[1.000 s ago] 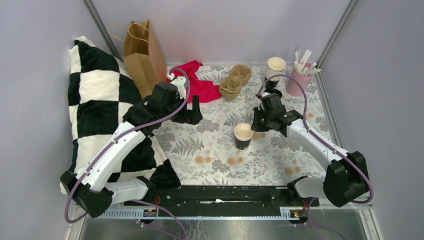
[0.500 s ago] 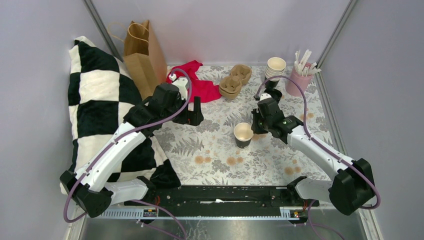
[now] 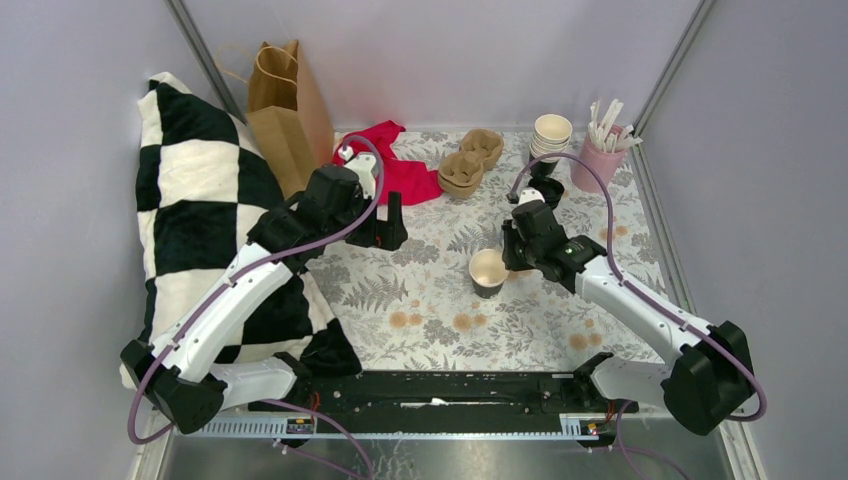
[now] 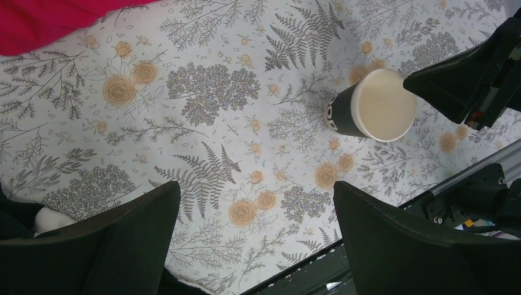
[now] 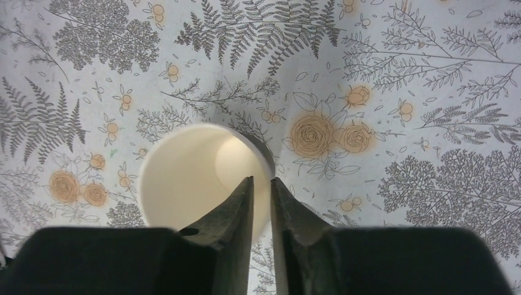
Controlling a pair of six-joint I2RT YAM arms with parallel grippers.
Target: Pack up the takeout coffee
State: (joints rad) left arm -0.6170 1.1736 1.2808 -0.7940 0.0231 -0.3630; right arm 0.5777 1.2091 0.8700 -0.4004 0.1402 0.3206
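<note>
The takeout coffee cup (image 3: 487, 270) stands upright and lidless on the floral tablecloth, with a dark body and a cream inside. It also shows in the left wrist view (image 4: 376, 104) and the right wrist view (image 5: 196, 178). My right gripper (image 3: 510, 258) hovers at the cup's right rim. Its jaws (image 5: 261, 179) are only a narrow gap apart, one fingertip over the cup's inside and the other at its rim. Whether they touch the wall I cannot tell. My left gripper (image 3: 385, 232) hangs wide open left of the cup, nothing between its fingers (image 4: 255, 187).
A brown paper bag (image 3: 285, 105) stands at the back left beside a black-and-white checked pillow (image 3: 200, 210). A red cloth (image 3: 400, 165), a cardboard cup carrier (image 3: 470, 160), a stack of paper cups (image 3: 550, 135) and a pink cup of white sticks (image 3: 600, 150) line the back.
My right gripper has barely moved at the cup's rim, and its jaws have parted a little. The cup and the left arm have not moved.
</note>
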